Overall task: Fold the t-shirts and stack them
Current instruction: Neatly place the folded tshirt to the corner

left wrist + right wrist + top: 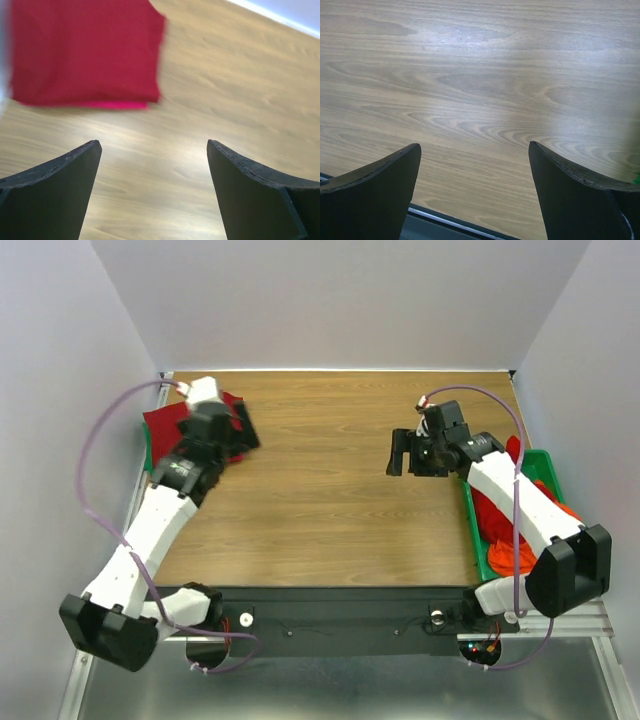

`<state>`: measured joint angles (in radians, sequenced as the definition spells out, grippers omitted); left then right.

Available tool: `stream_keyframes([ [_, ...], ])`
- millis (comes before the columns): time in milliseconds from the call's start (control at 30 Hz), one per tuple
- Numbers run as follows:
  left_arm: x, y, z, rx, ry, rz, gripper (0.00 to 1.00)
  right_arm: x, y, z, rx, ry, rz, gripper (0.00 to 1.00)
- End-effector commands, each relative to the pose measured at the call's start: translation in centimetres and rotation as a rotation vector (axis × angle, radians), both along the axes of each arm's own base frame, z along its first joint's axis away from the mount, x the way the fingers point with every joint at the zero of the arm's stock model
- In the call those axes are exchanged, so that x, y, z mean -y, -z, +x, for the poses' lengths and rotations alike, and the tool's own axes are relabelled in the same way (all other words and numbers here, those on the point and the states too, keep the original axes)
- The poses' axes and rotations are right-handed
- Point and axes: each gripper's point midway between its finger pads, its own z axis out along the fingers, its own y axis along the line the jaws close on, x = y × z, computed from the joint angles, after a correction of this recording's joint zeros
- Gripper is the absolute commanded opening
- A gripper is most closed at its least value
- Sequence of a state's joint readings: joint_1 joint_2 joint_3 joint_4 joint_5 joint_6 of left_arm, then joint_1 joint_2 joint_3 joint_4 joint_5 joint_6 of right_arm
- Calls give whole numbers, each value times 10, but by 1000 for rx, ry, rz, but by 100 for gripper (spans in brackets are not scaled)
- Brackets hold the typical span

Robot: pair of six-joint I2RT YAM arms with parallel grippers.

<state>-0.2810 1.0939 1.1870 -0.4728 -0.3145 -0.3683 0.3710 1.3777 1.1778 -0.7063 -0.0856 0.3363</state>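
Wooden table top [330,490], light grain, closed in by pale walls [340,300] on three sides. Metal frame along the near edge.

Far-left corner: a dark red t-shirt [85,50], folded into a flat rectangle. From the left wrist view a bright pink t-shirt [117,105] shows as a thin strip along its near edge, lying underneath. The pile looks blurred in that view.

Left gripper [152,145]: fingers spread wide, nothing between them, only bare wood below. It hangs high up by the right edge of the folded pile, not touching it. From overhead the left arm reaches out to that corner and hides part of the pile.

Right side: a green tray [545,462] at the table's right edge, holding a crumpled red t-shirt [490,510] and an orange t-shirt [510,555] towards the near end. The right arm lies across the tray.

Right gripper [475,146]: fingers spread, empty, over bare wood just left of the tray, well apart from the left pile.
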Motion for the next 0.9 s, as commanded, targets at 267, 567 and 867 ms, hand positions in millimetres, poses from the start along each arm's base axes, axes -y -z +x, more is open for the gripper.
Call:
stream_keyframes([
  [267, 160, 35, -55, -65, 273, -214, 99, 19, -34, 21, 147, 124, 23, 95],
  [567, 163, 8, -52, -6, 282, -220, 99, 23, -36, 22, 159, 157, 22, 95],
  [867, 154, 1, -55, 20, 266, -220, 99, 25, -39, 20, 170, 169, 23, 95],
])
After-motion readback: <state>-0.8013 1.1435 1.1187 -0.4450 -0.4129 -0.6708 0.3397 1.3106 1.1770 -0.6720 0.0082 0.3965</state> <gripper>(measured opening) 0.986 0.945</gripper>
